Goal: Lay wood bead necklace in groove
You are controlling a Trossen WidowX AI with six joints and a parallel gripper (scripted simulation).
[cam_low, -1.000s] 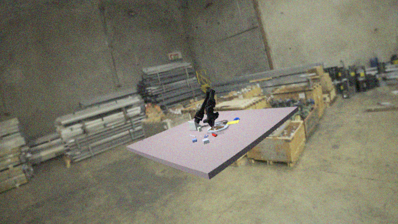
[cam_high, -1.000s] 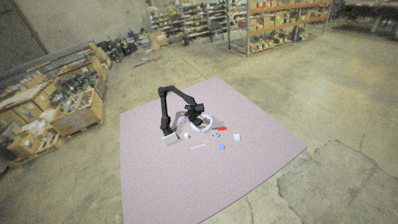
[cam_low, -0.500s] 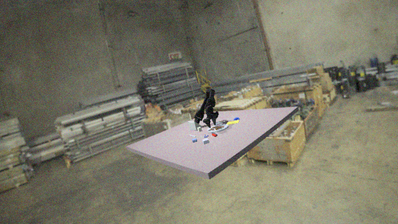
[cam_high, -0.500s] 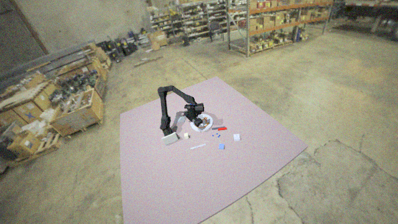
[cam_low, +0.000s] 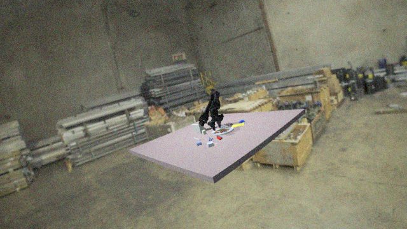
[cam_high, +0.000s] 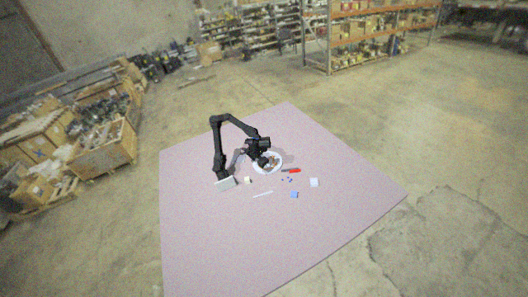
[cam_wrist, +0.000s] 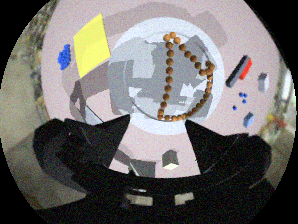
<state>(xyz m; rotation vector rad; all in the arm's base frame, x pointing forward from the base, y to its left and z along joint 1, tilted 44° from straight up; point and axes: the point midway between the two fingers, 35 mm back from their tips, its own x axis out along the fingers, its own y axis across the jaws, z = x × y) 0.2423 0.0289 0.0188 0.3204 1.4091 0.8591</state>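
Over on the left in the wrist view, the yellow sheet [cam_wrist: 92,46] [cam_low: 238,124] lies beside the board, out of your way. Next comes the round bead board [cam_wrist: 116,50] [cam_high: 278,167] [cam_low: 229,131], pale and shallow, with your gripper [cam_wrist: 158,119] [cam_high: 263,162] [cam_low: 215,129] at its near edge, jaws spread wide and nothing between them. The wood bead necklace [cam_wrist: 169,70] [cam_high: 272,162] [cam_low: 219,131] lies on the board: its left run cuts fairly straight across the middle, while the right side bows out near the groove and kinks inward higher up. Expect it to handle light and limp, the beads round and a bit slippery, so it will trail rather than push. You'd do best to pinch one bead midway down that straight run, squarely and gently, and draw it left toward the groove; pull too far and the right side may lift out.
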